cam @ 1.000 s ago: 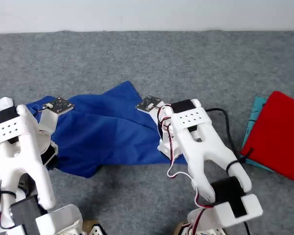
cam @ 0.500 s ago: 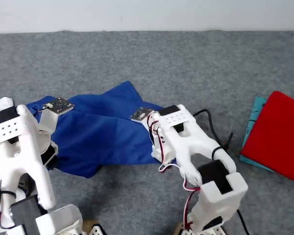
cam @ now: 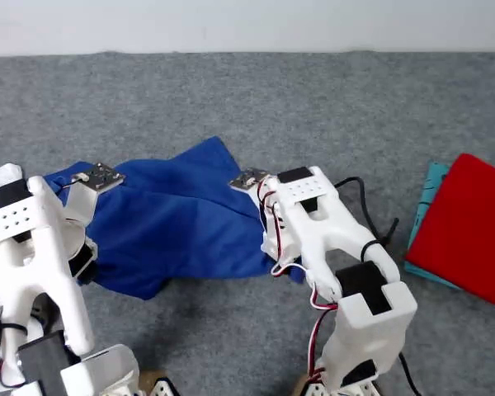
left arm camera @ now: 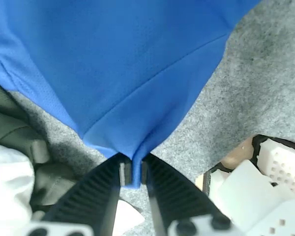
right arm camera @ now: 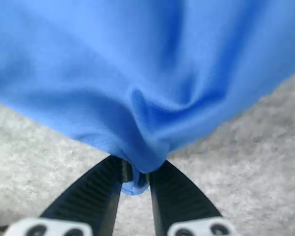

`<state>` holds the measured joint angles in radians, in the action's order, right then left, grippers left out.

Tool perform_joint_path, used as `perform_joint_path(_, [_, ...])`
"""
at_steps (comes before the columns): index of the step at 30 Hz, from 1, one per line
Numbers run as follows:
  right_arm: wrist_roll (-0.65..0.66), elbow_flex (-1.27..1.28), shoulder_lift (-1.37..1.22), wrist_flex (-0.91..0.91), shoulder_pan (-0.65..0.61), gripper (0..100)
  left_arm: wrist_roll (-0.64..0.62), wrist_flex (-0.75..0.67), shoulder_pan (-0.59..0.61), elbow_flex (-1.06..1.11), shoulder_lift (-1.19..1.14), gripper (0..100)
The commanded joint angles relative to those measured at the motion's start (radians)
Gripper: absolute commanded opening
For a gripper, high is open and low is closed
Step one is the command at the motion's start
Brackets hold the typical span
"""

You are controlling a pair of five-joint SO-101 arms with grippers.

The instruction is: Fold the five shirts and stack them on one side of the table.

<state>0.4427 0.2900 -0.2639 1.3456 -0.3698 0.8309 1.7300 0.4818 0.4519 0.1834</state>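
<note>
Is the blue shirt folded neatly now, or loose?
Loose: the blue shirt lies rumpled, its edges pinched in the left end effector and right end effector.

Grey carpet-like table cover [cam: 231, 99]; plain white wall [cam: 247, 25] behind.

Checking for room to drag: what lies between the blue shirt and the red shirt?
In the high view: grey table covering, the right arm's black cable across it, then a teal cloth edge under the red shirt.
</note>
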Motion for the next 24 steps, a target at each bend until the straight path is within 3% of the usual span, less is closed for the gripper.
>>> perform_joint_path(1, [-0.002, -0.127, 0.116, 0.107, 0.051, 1.0, 0.005, 0.003, -0.034, -0.071, 0.043, 1])
perform_joint_path(8, [0.089, -0.377, 0.246, 0.232, 0.199, 1.0, 0.005, 0.025, -0.158, -0.093, 0.043, 2])
perform_joint_path(11, [0.117, -0.423, 0.248, 0.232, 0.251, 1.0, 0.005, 0.025, -0.184, -0.096, 0.043, 8])
perform_joint_path(15, [0.123, -0.423, 0.246, 0.228, 0.271, 1.0, -0.008, 0.023, -0.186, -0.143, 0.043, 18])
perform_joint_path(19, [0.120, -0.423, 0.237, 0.220, 0.268, 1.0, -0.051, 0.023, -0.196, -0.234, 0.035, 21])
perform_joint_path(24, [0.117, -0.425, 0.191, 0.213, 0.263, 1.0, -0.127, -0.043, -0.290, -0.189, 0.018, 21])
